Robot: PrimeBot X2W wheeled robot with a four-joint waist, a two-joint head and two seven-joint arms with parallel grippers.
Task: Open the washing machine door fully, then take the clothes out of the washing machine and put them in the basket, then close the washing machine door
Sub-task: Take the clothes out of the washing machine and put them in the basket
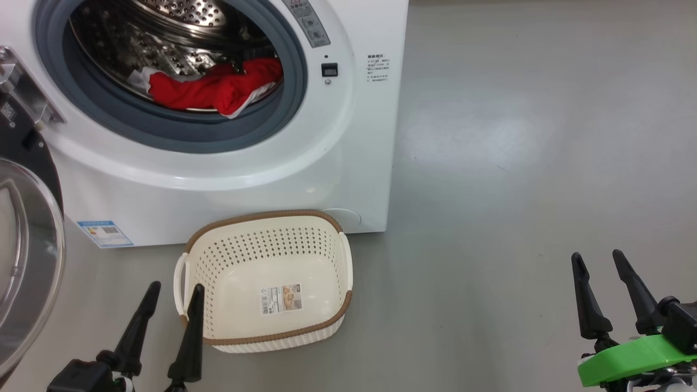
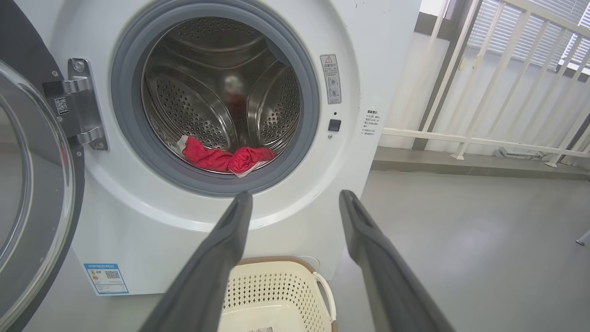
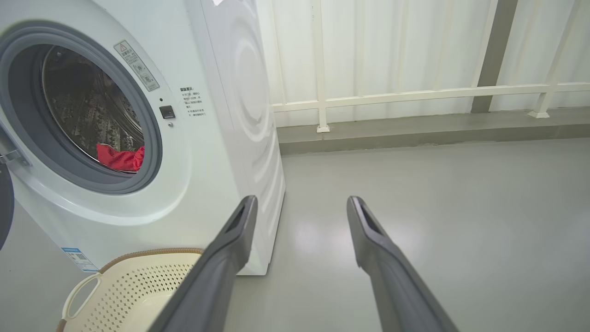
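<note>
Red clothes (image 1: 212, 90) well beyond left gripper (image 1: 177, 285)

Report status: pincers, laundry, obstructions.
Left pincer, right pincer open, empty. Door open; red garment in drum; basket empty. Nothing in the way.

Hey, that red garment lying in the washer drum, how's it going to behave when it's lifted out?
The clothes lie crumpled and folded, so they'll probably be floppy and dangle from one pinch. They look thin, likely light. A trailing end may drag over the grey gasket.
</note>
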